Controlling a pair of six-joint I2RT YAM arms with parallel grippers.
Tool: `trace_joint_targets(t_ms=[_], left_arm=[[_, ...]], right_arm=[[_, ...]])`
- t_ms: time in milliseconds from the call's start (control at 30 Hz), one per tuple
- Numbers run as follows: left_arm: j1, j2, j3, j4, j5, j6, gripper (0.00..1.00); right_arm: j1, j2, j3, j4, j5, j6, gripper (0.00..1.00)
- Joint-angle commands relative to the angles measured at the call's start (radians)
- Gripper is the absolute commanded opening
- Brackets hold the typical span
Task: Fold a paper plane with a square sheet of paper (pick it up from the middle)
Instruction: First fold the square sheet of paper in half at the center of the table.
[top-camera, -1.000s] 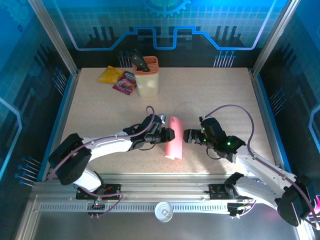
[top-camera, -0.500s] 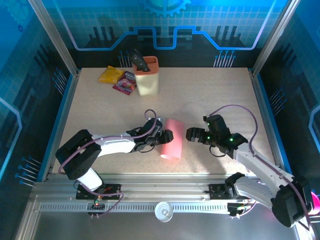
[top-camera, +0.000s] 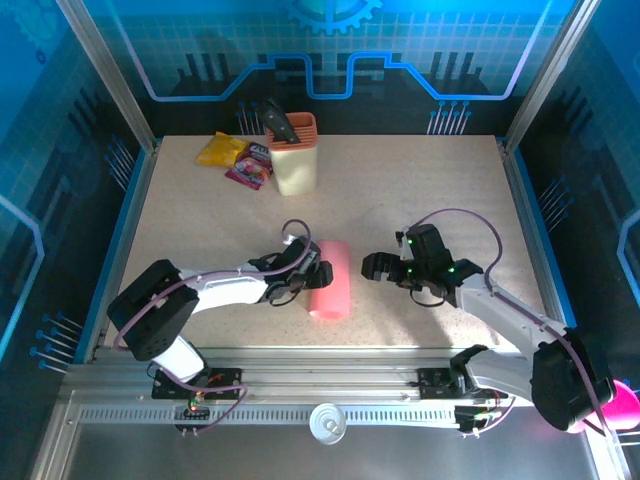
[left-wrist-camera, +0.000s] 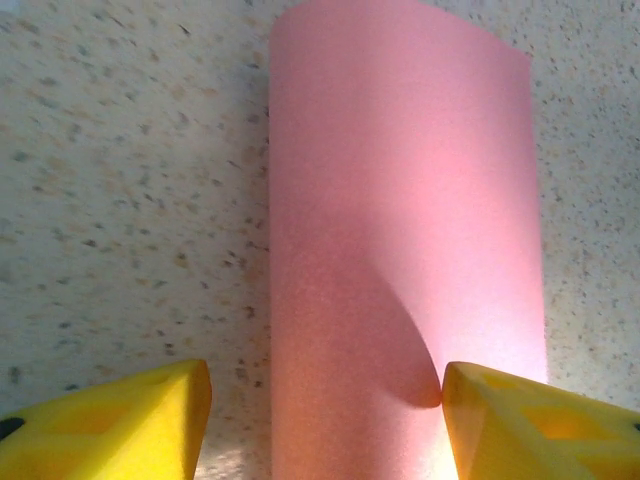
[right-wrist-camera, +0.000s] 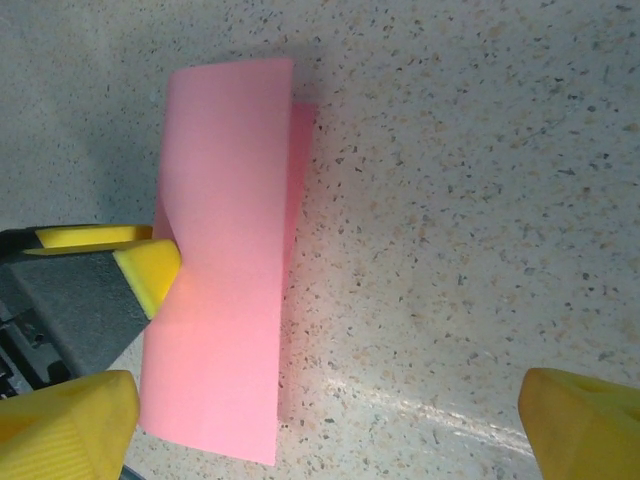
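The pink-red square sheet of paper (top-camera: 331, 281) lies on the table, folded over on itself into a long strip whose upper layer bows up. A paper plane is out of view. My left gripper (top-camera: 319, 272) is open and straddles the strip (left-wrist-camera: 400, 200). Its right fingertip (left-wrist-camera: 540, 425) touches the curled upper layer, and its left fingertip (left-wrist-camera: 120, 425) stands clear over bare table. My right gripper (top-camera: 372, 266) is open wide just right of the paper (right-wrist-camera: 225, 260) with nothing between its fingers (right-wrist-camera: 580, 425). In the right wrist view the left gripper's yellow fingertip (right-wrist-camera: 150, 272) presses the strip's left edge.
At the back left stand an orange-beige holder (top-camera: 293, 152) with a black tool in it, a yellow packet (top-camera: 222, 150) and a purple-pink packet (top-camera: 250, 166). The speckled table (top-camera: 430, 190) stretches behind and right of the arms. A metal rail (top-camera: 330, 385) runs along the near edge.
The left gripper's jaws have spread and the paper has settled lower and flatter on the table, a little to the left. The right gripper has shifted left toward the paper.
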Motion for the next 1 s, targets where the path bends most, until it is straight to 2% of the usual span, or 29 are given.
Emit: trace_joint_targets(t_ms=[0,267,600,733,967], left_arm=[[0.025,-0.046,0.002,-0.048,-0.033,0.046,0.64],[0.045,-0.063,0.004,-0.075,-0.004,0.103,0.65],[0.045,-0.046,0.011,-0.117,0.042,0.197,0.65],[0.042,-0.021,0.029,-0.135,0.052,0.223,0.65],[0.032,0.005,0.04,-0.154,0.026,0.225,0.66]], right_arm=[[0.012,0.029,0.026,0.038,-0.039,0.001,0.97],[0.067,0.125,0.078,0.063,-0.03,-0.001,0.93],[0.07,0.196,0.062,0.14,0.004,0.063,0.83],[0.067,0.21,0.047,0.165,0.018,0.09,0.74],[0.064,0.223,0.043,0.156,0.051,0.118,0.73]])
